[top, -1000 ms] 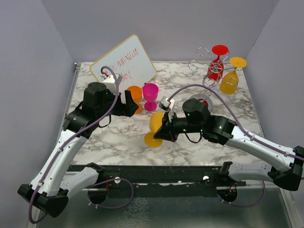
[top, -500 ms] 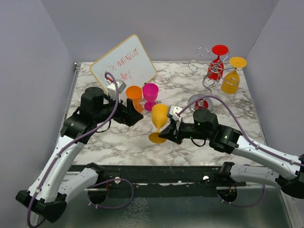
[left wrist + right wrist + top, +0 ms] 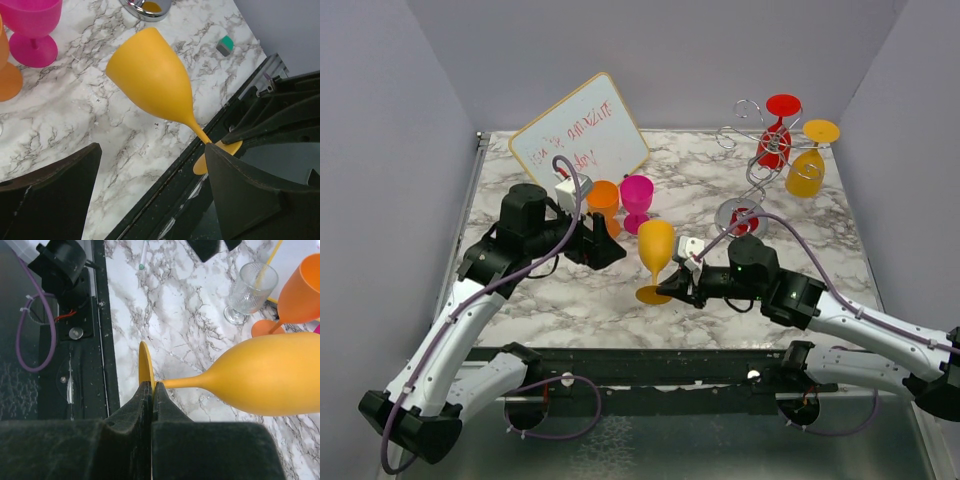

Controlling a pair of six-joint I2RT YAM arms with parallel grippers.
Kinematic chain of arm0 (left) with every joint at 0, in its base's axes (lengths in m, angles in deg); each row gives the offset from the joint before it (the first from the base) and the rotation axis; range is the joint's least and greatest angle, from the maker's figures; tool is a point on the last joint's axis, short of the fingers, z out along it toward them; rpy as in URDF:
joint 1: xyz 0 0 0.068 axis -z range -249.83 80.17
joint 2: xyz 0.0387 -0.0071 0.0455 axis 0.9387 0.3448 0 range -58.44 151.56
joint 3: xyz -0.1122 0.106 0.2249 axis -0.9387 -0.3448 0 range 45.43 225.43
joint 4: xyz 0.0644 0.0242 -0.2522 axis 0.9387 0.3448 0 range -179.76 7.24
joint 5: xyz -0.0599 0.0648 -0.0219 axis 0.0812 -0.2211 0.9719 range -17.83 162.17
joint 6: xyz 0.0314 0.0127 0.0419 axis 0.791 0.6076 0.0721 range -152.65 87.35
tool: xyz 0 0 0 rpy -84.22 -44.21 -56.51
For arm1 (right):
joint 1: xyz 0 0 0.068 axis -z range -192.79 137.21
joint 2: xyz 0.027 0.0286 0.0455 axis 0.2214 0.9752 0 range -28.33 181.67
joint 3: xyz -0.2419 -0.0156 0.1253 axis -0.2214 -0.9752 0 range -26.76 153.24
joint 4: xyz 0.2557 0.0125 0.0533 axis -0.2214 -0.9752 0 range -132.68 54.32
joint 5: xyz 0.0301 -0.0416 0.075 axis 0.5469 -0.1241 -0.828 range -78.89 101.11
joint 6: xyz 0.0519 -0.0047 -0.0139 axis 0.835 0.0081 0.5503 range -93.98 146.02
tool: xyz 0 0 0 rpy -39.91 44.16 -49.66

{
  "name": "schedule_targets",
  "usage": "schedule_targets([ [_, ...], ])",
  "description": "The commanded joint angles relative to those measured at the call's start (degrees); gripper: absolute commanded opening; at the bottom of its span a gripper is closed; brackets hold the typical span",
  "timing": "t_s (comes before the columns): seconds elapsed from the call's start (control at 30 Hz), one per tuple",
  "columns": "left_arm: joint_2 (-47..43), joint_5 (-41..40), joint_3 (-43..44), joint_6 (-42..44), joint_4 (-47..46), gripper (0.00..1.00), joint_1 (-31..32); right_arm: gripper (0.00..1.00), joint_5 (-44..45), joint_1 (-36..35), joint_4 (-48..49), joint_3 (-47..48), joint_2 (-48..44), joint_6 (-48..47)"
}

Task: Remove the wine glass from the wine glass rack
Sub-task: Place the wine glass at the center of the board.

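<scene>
You have the yellow glass (image 3: 655, 250) off the rack (image 3: 733, 211). It sits in the middle of the top view, well apart from the rack in the upper right. Your right claw (image 3: 672, 284) is pinching the edge of its foot, and the right wrist view shows the fingers (image 3: 142, 400) pressed together on the round foot, which is edge-on between them. The bowl is up and leans a little to the left of the frame. The foot is clear of the table (image 3: 720, 175).

Your left claw (image 3: 605, 246) is spread wide and holds nothing. It sits left of centre and points at the yellow glass. In its wrist view the bowl (image 3: 152, 77) lies between the two dark fingers (image 3: 60, 182) but touches neither.

Two glasses hang upside down on the rack: a red glass (image 3: 776, 128) and, to its right, a second yellow glass (image 3: 804, 172).

An orange glass (image 3: 603, 196) and a pink glass (image 3: 637, 196) stand side by side above the left claw. A whiteboard (image 3: 582, 135) leans in the upper left. A clear glass (image 3: 249, 290) shows in the upper right of the right wrist view.
</scene>
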Motion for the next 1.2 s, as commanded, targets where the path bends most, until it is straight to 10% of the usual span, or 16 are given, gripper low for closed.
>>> schedule_targets([
  [0.0, 1.25, -3.5, 0.54, -0.83, -1.2, 0.85, -0.16, 0.01, -2.94, -0.11, 2.92, -2.1, -1.64, -6.9],
  [0.2, 0.03, 18.93, -2.48, 3.34, -3.68, 0.82, -0.08, 0.01, 7.25, -0.14, 6.24, -2.0, -1.89, 2.27],
  [0.43, -2.03, 26.04, -6.03, 6.33, -4.4, 0.83, 2.24, 0.01, 5.88, -0.14, 5.09, 1.9, 0.17, 7.6],
  [0.9, -2.02, -11.45, -0.63, -0.13, -6.6, 0.84, 8.98, 0.01, 1.51, -0.14, 2.29, -1.28, 0.73, -10.48],
  [1.17, 0.53, -16.55, 2.69, -1.25, -7.0, 0.85, 8.98, 0.01, -2.71, -0.13, 1.64, -6.71, -2.44, -34.39],
])
